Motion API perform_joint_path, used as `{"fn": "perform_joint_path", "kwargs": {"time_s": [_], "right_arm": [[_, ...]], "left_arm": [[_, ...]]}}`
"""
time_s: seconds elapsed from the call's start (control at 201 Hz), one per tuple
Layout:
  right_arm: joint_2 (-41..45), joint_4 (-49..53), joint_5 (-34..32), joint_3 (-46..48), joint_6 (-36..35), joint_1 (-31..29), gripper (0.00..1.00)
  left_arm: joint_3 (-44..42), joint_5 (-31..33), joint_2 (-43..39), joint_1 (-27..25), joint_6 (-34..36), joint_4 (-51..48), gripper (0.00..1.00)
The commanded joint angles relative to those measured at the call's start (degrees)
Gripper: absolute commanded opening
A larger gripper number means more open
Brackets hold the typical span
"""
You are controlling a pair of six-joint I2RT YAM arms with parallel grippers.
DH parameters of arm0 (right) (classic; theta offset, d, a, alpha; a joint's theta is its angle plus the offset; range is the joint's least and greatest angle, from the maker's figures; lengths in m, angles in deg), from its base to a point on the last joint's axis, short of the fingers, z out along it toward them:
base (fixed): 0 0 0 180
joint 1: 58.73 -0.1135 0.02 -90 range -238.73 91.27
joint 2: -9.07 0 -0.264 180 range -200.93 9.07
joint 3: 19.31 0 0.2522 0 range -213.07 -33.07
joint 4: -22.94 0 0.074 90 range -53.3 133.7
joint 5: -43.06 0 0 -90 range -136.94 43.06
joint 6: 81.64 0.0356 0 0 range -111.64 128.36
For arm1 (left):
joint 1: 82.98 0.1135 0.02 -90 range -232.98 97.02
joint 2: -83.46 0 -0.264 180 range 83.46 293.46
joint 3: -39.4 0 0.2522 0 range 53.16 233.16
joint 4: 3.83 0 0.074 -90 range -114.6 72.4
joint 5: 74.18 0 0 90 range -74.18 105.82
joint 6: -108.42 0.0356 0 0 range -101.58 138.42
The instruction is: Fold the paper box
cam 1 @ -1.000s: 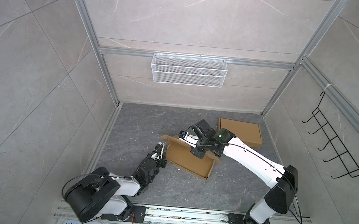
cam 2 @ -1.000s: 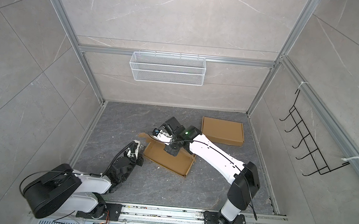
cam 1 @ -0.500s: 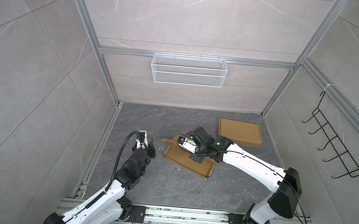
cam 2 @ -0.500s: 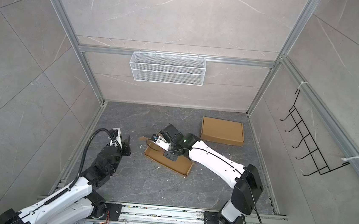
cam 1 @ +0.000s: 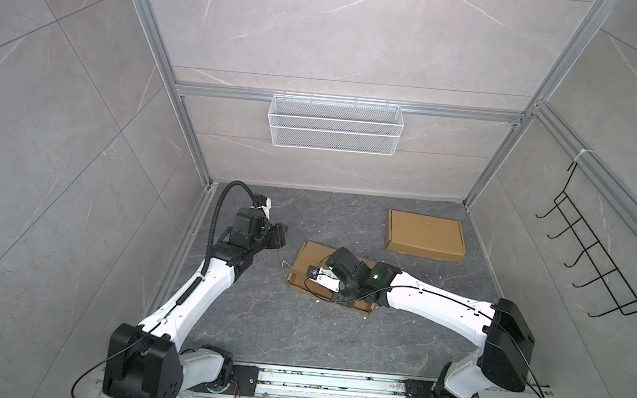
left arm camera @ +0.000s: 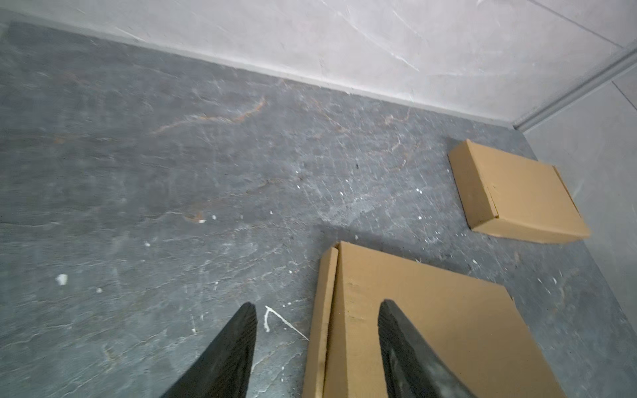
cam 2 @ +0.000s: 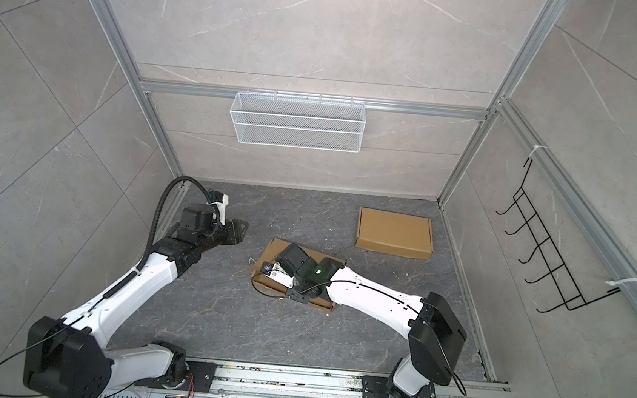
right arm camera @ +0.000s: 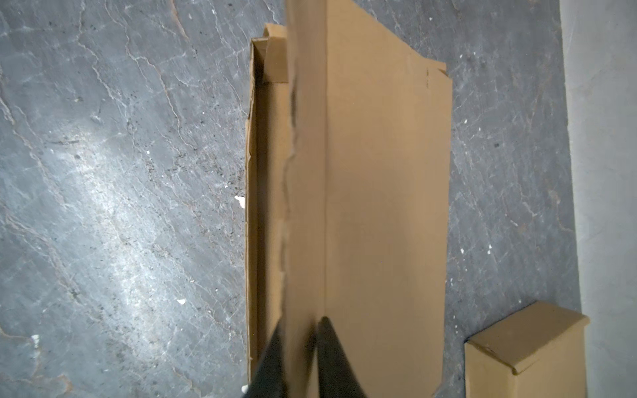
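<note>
Paper box flap pinched in R gripper; L gripper spread apart, near box's corner.

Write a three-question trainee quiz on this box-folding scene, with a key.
1. True or false: the left gripper grips the partly folded brown cardboard box.
2. Where does the closed brown cardboard box lie? A) stacked on the other box; B) on the grey stone floor near the back right corner; C) in the left gripper.
3. Fill in: the ___ arm reaches over the partly folded box.
Key: 1 false, it stands open and apart from the box; 2 B; 3 right.
</note>
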State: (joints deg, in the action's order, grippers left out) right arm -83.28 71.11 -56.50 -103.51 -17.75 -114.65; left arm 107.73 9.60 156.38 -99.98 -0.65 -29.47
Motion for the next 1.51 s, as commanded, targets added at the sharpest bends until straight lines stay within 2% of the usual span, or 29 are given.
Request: {"fn": "perform_joint_path", "kwargs": {"time_s": [0.0,0.219,0.453,0.597,0.672,0.737,0.846,0.921,0.966,1.09,1.204,1.503], "right_arm": [[-0.6,-1.1,2.3,0.8,2.4,-0.2,0.31],[0.7,-0.3,6.4,0.4,6.6,0.8,0.45],[4.3,0.2,19.8,-0.3,14.2,5.8,0.60],[7.2,-2.0,25.3,0.9,20.0,9.2,0.62],[9.1,-4.7,24.5,2.2,28.1,12.3,0.62],[10.3,-5.1,19.9,3.1,40.0,16.2,0.60],[12.1,0.9,17.1,5.6,60.0,23.3,0.56],[13.3,4.5,14.4,8.4,67.3,24.6,0.57],[14.0,3.7,15.2,10.8,70.4,25.0,0.59],[12.9,-0.1,19.6,14.3,72.9,26.0,0.64],[10.6,-1.0,21.9,14.6,72.9,26.1,0.65],[9.3,-1.3,20.9,15.2,71.4,26.5,0.60]], "left_arm": [[2.5,-9.5,4.5,0.4,-0.4,-4.2,0.61],[5.2,-14.8,12.8,0.5,-0.8,-3.8,0.62],[3.8,-17.3,15.6,-0.3,-2.0,-1.1,0.61],[2.7,-17.8,16.0,-0.8,-2.3,-0.4,0.59],[2.4,-18.0,16.2,-1.2,-2.5,-0.5,0.57],[2.0,-17.9,16.1,-1.4,-2.6,-1.0,0.57],[2.4,-17.5,16.2,-1.5,-2.4,-3.2,0.57],[2.5,-17.7,16.2,-1.5,-2.3,-3.9,0.56],[2.6,-18.2,16.3,-1.6,-2.2,-4.1,0.56],[2.5,-18.6,16.8,-1.9,-2.4,-4.2,0.54],[2.0,-19.0,16.8,-2.0,-2.7,-4.2,0.49],[0.1,-20.6,17.0,-2.5,-4.1,-2.1,0.38]]}}
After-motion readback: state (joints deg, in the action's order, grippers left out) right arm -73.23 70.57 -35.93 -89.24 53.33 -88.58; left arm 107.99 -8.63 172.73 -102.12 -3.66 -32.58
